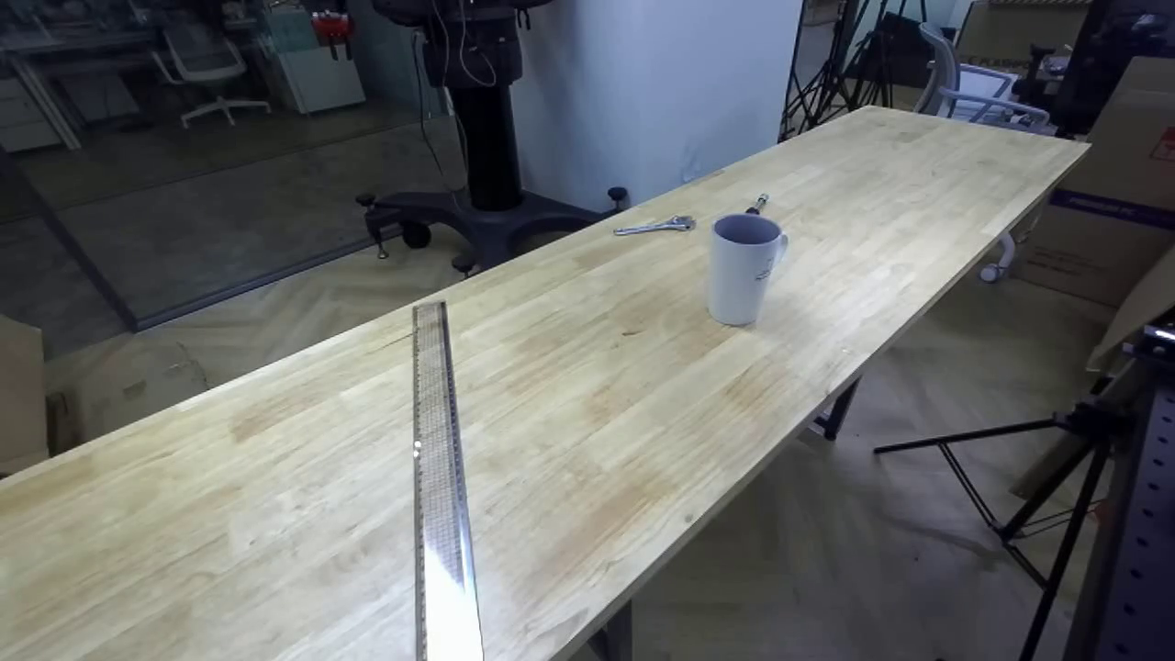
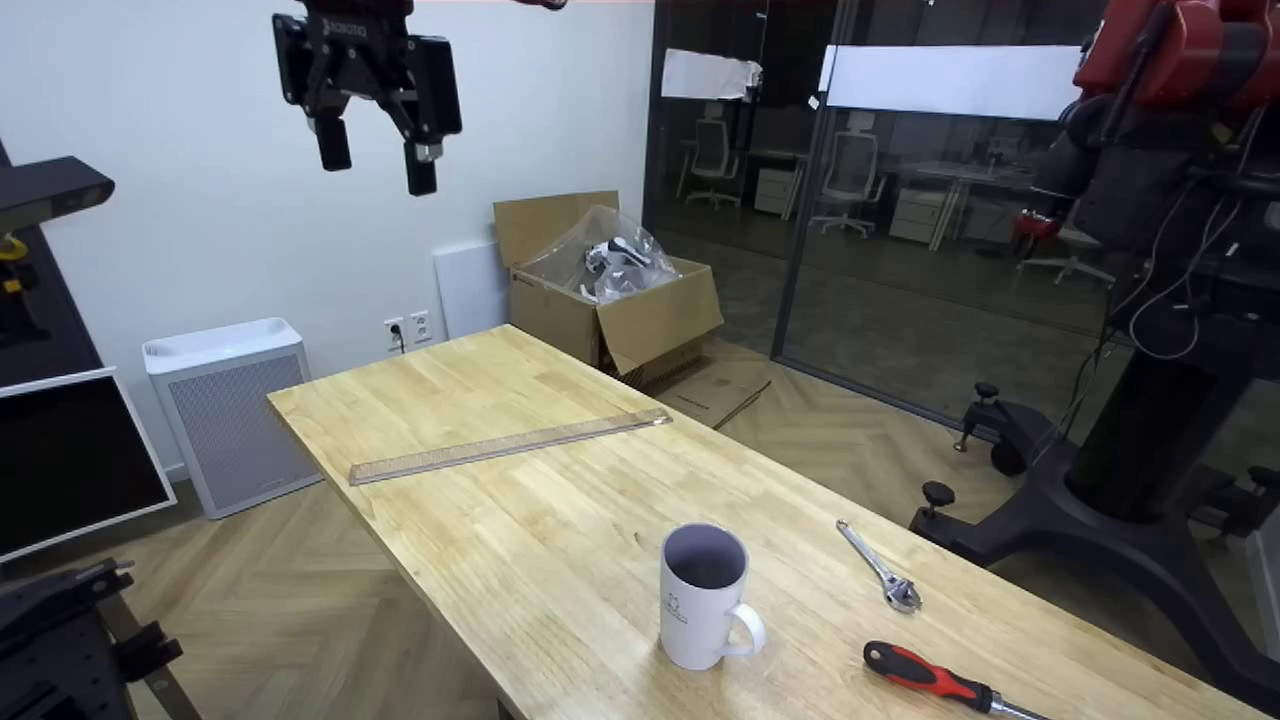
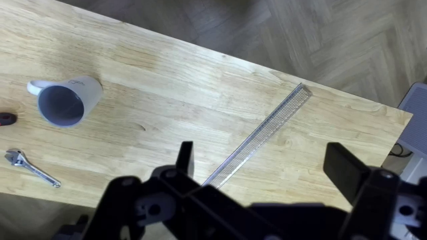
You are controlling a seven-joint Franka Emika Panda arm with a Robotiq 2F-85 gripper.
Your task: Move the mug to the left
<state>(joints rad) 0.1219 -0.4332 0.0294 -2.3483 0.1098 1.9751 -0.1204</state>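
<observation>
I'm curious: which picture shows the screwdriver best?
The screwdriver shows best in an exterior view: its whole red-black handle is visible, though the bottom edge cuts off the shaft. In an exterior view with the mug in front, only part peeks out. The wrist view catches only the handle's end.

the table [image 1: 587, 404] is bright, glare whitens part of the ruler [image 1: 442, 491], the glassed-off room [image 2: 930, 300] dim.

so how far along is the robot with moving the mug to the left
Done: nothing I can confirm; the mug stands upright on the table, and its starting spot isn't shown.
In hand: nothing; the gripper is open and empty, in the air, apart from the mug.
Remaining: probably the whole job, reaching, grasping, shifting it left and letting go.
</observation>
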